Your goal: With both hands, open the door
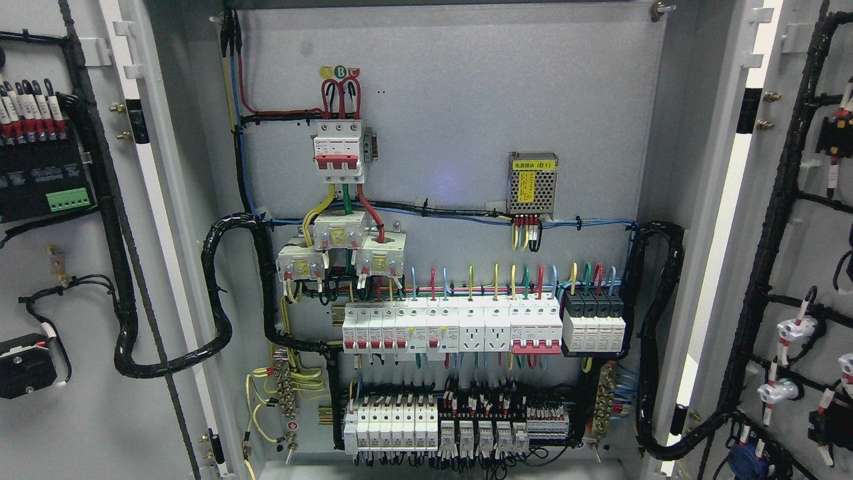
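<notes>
Both doors, left door [100,267] and right door [800,267], stand swung wide at frame edges, cabinet interior [453,133] exposed; no hands visible, fingers' state cannot be told; judged: opening essentially complete, avoid snagging door cable looms.

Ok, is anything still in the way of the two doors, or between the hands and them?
Neither hand is in view, so that gap cannot be judged. Both doors already stand swung wide, the left door and the right door, exposing the breaker panel. Nothing visible blocks either one.

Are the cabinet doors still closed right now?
No, the left door and right door are swung wide, exposing the breakers inside.
</notes>
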Available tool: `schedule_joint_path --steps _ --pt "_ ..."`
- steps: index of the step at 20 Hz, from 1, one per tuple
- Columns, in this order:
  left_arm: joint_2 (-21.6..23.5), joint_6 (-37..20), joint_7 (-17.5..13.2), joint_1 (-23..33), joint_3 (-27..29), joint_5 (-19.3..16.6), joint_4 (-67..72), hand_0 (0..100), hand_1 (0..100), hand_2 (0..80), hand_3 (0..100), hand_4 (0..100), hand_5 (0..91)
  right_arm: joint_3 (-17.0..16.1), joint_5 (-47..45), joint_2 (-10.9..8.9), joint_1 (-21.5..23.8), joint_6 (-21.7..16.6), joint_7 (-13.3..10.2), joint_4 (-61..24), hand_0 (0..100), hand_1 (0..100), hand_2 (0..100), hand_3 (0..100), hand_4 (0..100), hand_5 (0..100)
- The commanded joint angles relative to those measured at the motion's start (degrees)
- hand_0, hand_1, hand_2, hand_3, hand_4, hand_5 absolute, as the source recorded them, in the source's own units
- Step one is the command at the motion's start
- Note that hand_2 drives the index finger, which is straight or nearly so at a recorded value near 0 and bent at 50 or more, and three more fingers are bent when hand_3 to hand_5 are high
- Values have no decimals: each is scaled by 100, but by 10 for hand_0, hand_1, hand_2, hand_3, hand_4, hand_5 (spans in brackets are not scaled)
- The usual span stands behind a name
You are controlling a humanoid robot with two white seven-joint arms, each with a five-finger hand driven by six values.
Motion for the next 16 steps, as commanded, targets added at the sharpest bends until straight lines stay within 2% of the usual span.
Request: schedule_joint_path --steps 1,16 --pt "-18 2 0 -6 2 -174 -52 0 0 0 0 32 0 2 40 49 15 1 1 45 0 0 0 0 0 0" --pt "-18 2 0 -6 11 -165 -70 0 0 0 0 32 0 19 66 49 15 45 1 45 0 0 0 0 0 0"
